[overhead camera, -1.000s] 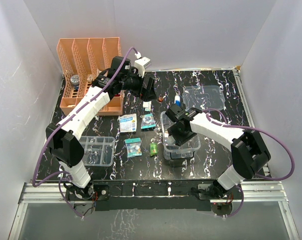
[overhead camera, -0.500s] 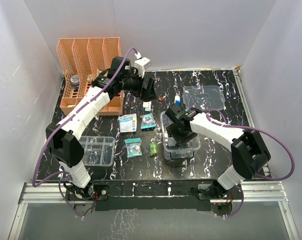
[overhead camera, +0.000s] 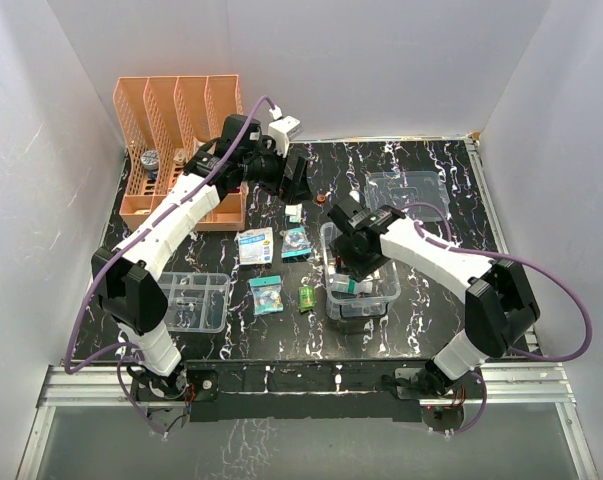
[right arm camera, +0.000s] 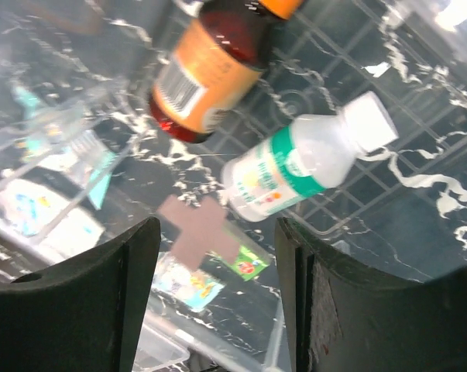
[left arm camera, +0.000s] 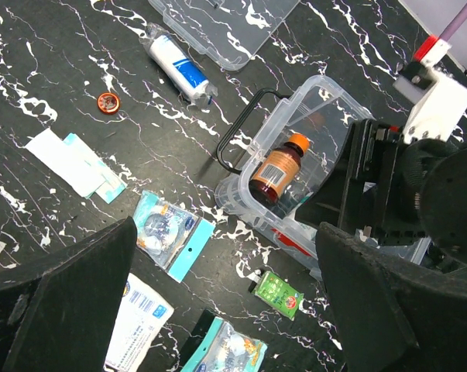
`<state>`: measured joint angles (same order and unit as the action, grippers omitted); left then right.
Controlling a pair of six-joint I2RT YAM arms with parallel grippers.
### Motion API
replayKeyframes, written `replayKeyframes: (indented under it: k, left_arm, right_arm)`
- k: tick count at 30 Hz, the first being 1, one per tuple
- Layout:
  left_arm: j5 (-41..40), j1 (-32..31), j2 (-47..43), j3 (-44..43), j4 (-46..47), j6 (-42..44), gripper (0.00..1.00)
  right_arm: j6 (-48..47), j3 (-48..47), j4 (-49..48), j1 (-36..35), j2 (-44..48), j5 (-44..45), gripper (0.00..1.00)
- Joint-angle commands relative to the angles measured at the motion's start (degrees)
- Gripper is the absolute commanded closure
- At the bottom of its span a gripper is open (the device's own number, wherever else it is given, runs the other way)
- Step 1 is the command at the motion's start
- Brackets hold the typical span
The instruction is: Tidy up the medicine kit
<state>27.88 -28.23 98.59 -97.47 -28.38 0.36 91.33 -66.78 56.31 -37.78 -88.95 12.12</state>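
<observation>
Right wrist view has the right gripper [right arm camera: 218, 248], jaws parted and empty, just above the medicine kit [right arm camera: 419, 93], a brown bottle [right arm camera: 210, 70] and white bottle [right arm camera: 303, 167] lying inside beneath its fingertips, while the left gripper [left arm camera: 227, 240] gapes wide, the kit ahead of it.

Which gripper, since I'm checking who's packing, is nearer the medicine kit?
Right. The right gripper hangs directly over the open medicine kit; the left gripper hovers apart from it, farther back, beside the orange rack.
</observation>
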Motion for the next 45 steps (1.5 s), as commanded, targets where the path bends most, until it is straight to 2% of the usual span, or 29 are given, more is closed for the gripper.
replayKeyframes:
  k: [1, 6, 18, 22, 30, 33, 39, 45]
  left_arm:
    - [1.21, 0.27, -3.27, -0.04, -0.61, -0.36, 0.01]
    - [0.74, 0.29, -2.9, -0.71, -0.9, -0.37, 0.01]
    - [-4.13, 0.37, -2.71, 0.92, -8.8, -1.85, 0.01]
    - [-3.87, 0.28, -3.79, 5.11, -12.09, -4.89, 0.07]
    - [-9.41, -1.45, -3.79, 10.43, -13.78, -13.36, 0.17]
    - [-11.4, -3.28, -3.04, 10.99, -14.1, -15.66, 0.19]
    - [-14.61, -4.93, 0.44, 13.03, -13.87, -24.81, 0.22]
    - [-17.66, -7.29, 1.94, 16.67, -12.15, -30.89, 0.3]
  right_arm:
    - [-2.95, -5.71, 2.32, -0.15, -0.62, 4.7, 0.42]
    - [-4.4, -6.26, 2.09, -0.15, -0.19, 5.77, 0.42]
    - [-15.88, -27.99, 10.73, 3.19, -2.44, 19.42, 0.42]
    - [-19.81, -31.36, 11.14, 5.49, -2.59, 22.57, 0.41]
    - [-34.81, -32.82, 2.9, 14.28, -4.23, 22.57, 0.23]
    - [-41.63, -33.18, -3.2, 18.42, -5.44, 19.27, 0.03]
    - [-53.21, -40.01, -6.91, 21.92, -13.03, 12.76, 0.02]
    - [-57.35, -41.6, -7.31, 22.05, -17.13, 11.13, 0.02]
